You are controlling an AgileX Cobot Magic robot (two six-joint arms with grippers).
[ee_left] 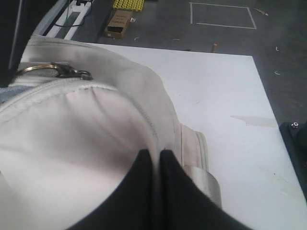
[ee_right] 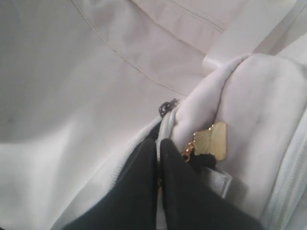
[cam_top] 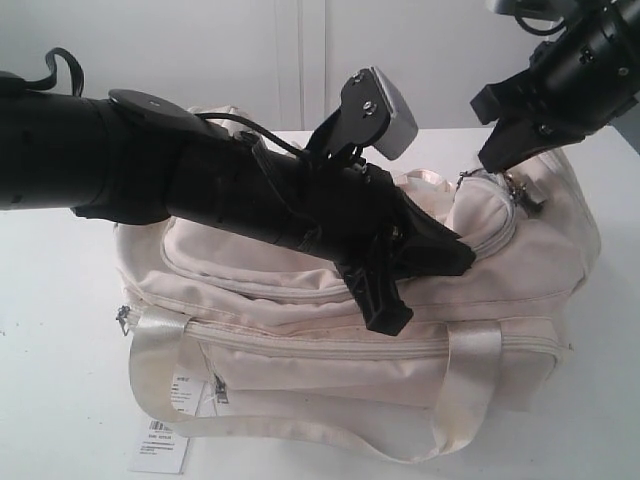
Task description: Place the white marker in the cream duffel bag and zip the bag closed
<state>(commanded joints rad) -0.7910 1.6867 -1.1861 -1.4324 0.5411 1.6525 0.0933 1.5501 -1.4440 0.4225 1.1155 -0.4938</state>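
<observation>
The cream duffel bag lies on the white table. My left gripper reaches across the bag's top and is shut on a seam of the cream fabric. At the bag's far right end, my right gripper is shut on the zipper pull, where the zipper track runs between the fingers. The gold charm hangs just beside them. The white marker is not in any view.
A white barcode tag lies at the bag's front left corner. Shiny strap handles drape over the front. A metal key ring sits on the bag. Past the table's edge is dark floor with a cardboard box.
</observation>
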